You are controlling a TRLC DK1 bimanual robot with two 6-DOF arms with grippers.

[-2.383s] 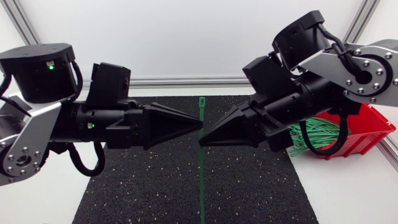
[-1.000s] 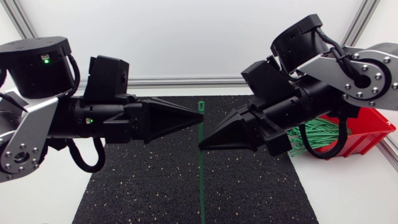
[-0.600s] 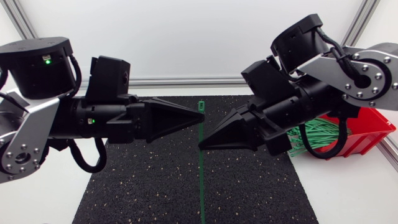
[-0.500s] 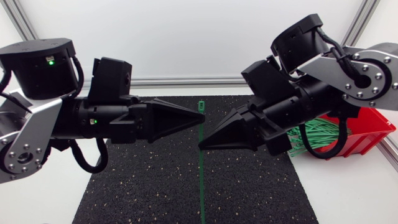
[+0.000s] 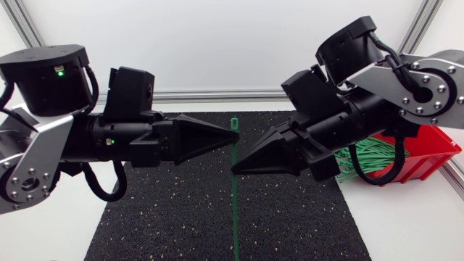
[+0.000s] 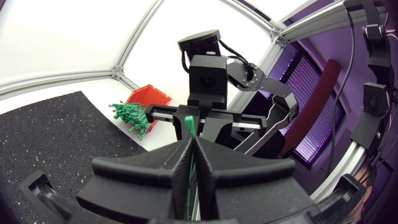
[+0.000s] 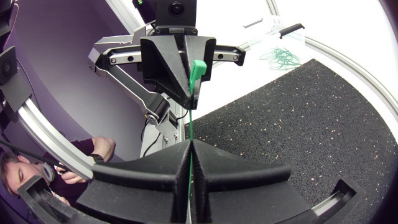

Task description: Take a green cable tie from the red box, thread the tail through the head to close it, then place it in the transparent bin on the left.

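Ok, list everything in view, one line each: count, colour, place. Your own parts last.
cable tie: one, green, straight, over the mat's middle, gripped by both pincers
spare ties: a bundle, green, in the red box
red box: one, red, on the table right of the mat
transparent bin: one, clear, left of the mat
looped ties: a few, green, in the bin
mat: one, black speckled, mid-table
table: one, white
left pincer: black, shut near the tie's head
right pincer: black, shut on its strap
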